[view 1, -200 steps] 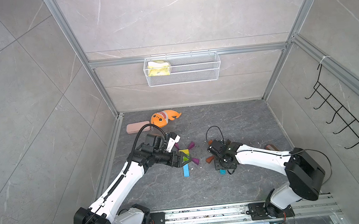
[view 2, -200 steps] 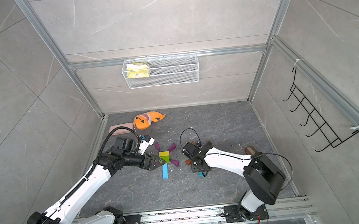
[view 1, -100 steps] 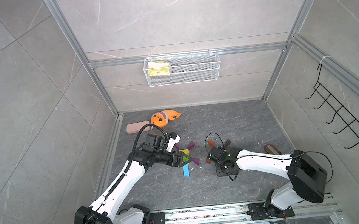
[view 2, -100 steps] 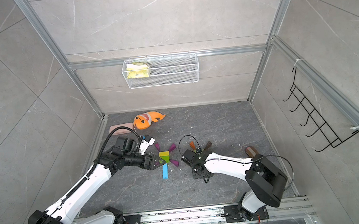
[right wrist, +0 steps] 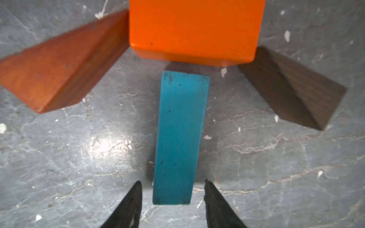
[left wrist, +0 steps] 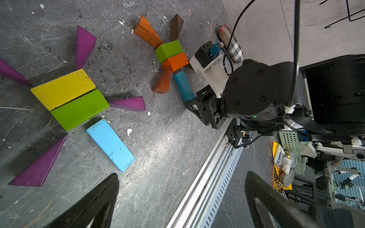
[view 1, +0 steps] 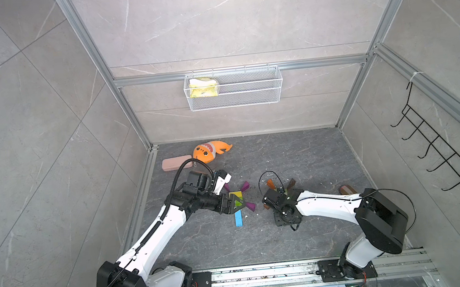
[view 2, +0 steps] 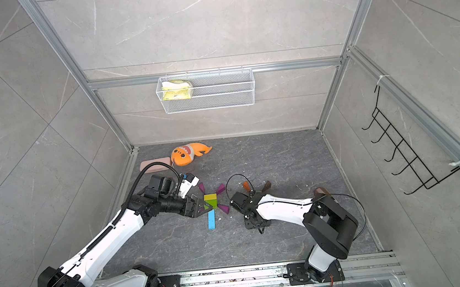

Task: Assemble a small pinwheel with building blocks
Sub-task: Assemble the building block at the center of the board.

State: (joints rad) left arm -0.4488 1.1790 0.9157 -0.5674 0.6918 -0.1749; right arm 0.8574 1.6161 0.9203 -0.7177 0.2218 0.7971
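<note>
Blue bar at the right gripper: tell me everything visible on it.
The blue bar is a long flat slab, teal-blue paint with dark specks, seemingly wood. It lies flat on the grey floor, one end pointing at the orange brick; contact there is unclear. Its other end sits between the fingertips of the right gripper, open and clear of both sides. An orange-brown wedge and a dark brown wedge flank it without touching.
</note>
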